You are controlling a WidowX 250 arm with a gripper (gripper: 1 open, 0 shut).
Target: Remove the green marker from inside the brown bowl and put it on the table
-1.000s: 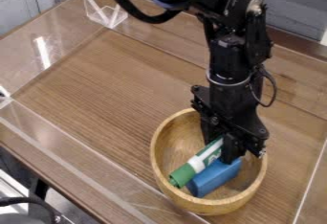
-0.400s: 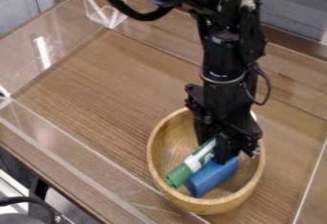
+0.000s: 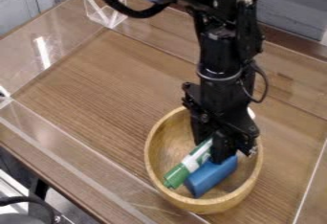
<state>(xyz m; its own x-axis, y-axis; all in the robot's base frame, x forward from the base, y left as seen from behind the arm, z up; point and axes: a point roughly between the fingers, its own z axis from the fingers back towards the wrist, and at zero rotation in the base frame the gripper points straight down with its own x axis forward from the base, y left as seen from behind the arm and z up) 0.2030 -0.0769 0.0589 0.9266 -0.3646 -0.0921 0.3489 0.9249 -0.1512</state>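
Camera view: hand clamped tight on green marker inside brown bowl, beside blue block, likely for lifting out onto worktop.

I'm keeping my arm reaching down from twelve o'clock, gripper pointing straight down, jaws closed.

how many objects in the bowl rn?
2. The green marker lies in the brown bowl with the gripper shut on its upper end; a blue block lies right beside it. The arm may hide something smaller.
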